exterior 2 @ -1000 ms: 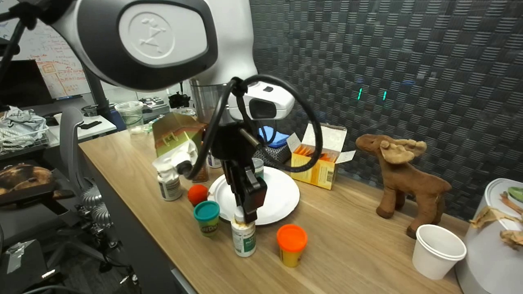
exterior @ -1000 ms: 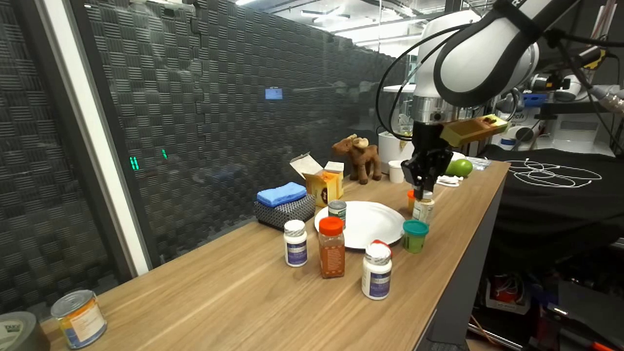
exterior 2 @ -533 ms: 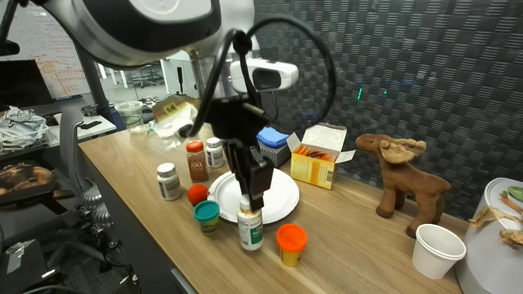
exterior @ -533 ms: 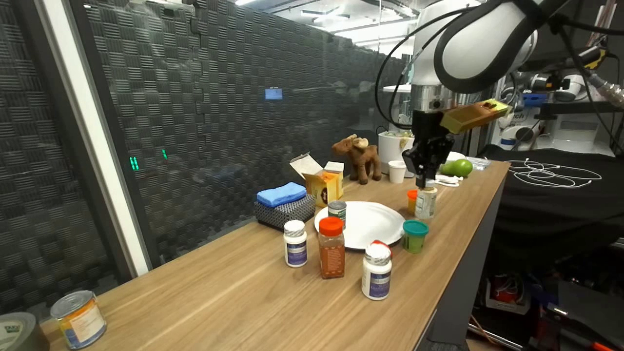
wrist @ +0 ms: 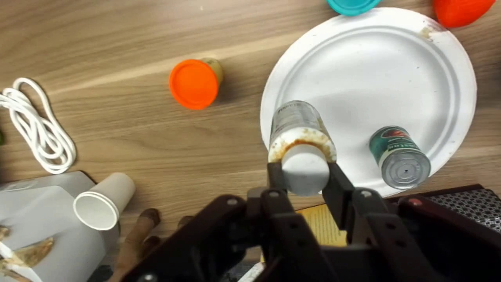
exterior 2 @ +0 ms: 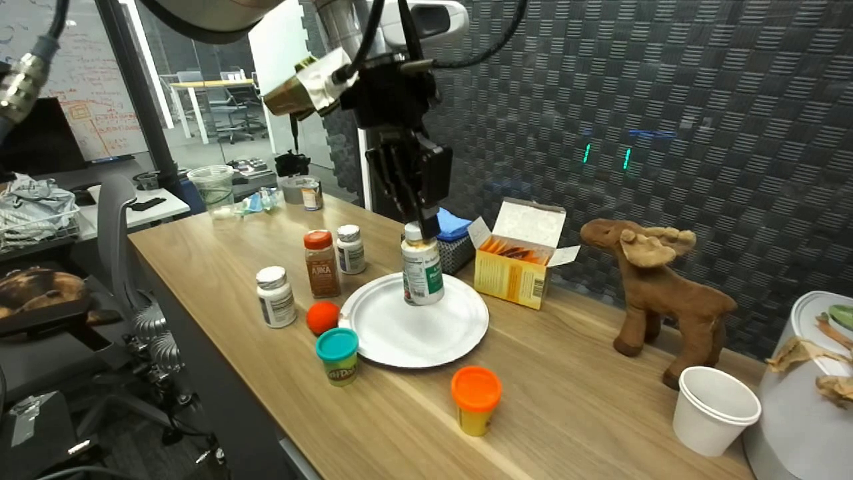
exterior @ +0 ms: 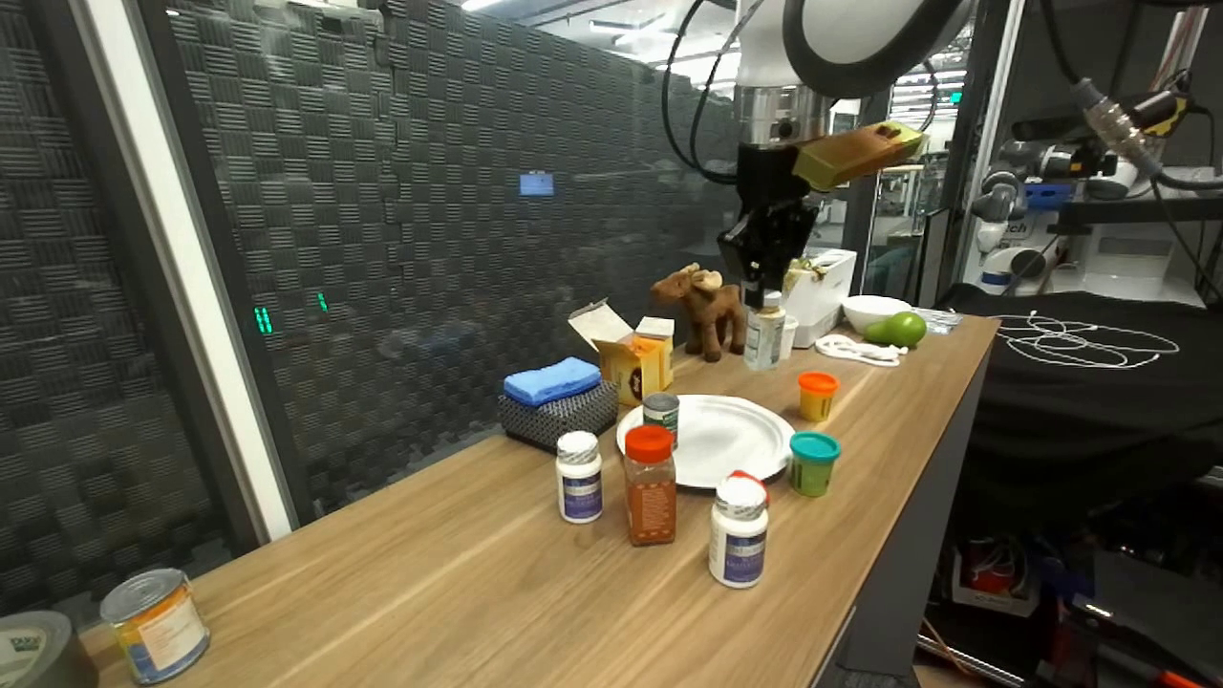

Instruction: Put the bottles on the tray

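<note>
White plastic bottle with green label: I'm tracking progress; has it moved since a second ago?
Yes: in an exterior view, the green-labelled bottle has moved up the picture, away from the yellow, orange-lidded tub.

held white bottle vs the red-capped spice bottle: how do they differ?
Place: the held bottle hangs in the air, gripped by the hand; the spice bottle stands on the table.
Cap: the held bottle's is white, the spice bottle's orange-red.
Body: mostly white with some green on the held bottle, reddish-brown on the spice bottle.
Shared: both are capped, and neither rests on the plate.
</note>
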Controlling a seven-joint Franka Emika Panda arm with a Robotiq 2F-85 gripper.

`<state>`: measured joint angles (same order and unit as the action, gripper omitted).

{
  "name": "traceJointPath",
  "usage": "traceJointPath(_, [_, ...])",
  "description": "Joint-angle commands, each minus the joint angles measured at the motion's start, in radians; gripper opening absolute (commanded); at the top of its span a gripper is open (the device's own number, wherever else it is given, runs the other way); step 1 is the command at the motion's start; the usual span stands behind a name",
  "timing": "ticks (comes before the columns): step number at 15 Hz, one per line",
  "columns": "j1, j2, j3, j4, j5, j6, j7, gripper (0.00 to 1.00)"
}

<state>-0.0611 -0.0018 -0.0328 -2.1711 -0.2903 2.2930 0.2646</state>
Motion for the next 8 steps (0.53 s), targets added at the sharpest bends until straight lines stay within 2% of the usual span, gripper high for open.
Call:
traceJointPath(1, [0.029, 0.131, 0.014, 0.118, 0.025, -0.036, -0.035, 0.11])
traceJointPath(8, [0.052, 0.308, 0.003, 0.254, 0.096, -0.034, -0.02, 0.09])
